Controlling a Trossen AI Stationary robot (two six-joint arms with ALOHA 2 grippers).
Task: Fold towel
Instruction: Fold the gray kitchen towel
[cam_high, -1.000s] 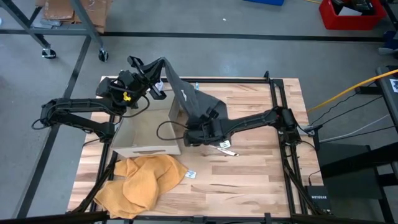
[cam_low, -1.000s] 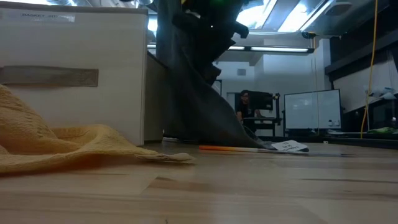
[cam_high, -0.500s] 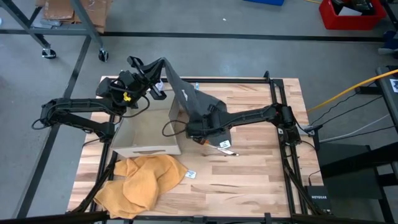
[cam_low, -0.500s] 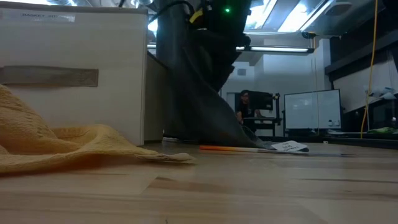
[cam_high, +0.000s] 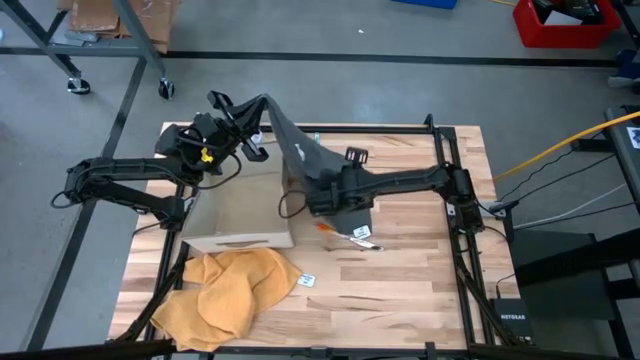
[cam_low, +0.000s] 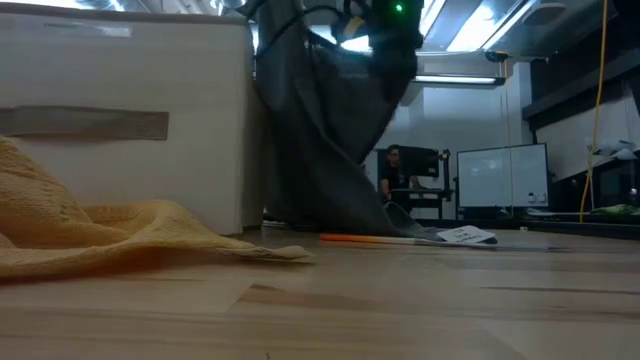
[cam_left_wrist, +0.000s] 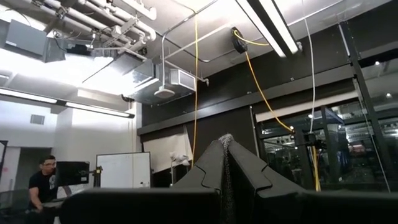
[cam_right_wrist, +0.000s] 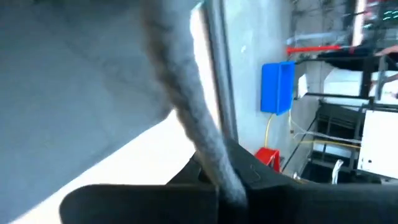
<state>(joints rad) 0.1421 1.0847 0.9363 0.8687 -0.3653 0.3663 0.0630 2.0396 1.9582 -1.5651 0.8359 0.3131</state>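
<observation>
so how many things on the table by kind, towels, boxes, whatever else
towels: 2, grey towel held up, orange towel lying crumpled
boxes: 1, white box
pens: 1, orange pen
paper tags: 2, and
total: 6

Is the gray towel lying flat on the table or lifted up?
Lifted: the gray towel hangs between the left gripper and right gripper, its lower edge on the table.

- The right gripper (cam_high: 322, 196), fingers clamped on the grey towel (cam_high: 300, 160), now sits higher and nearer the surface's far edge.
- The towel hangs more taut.
</observation>
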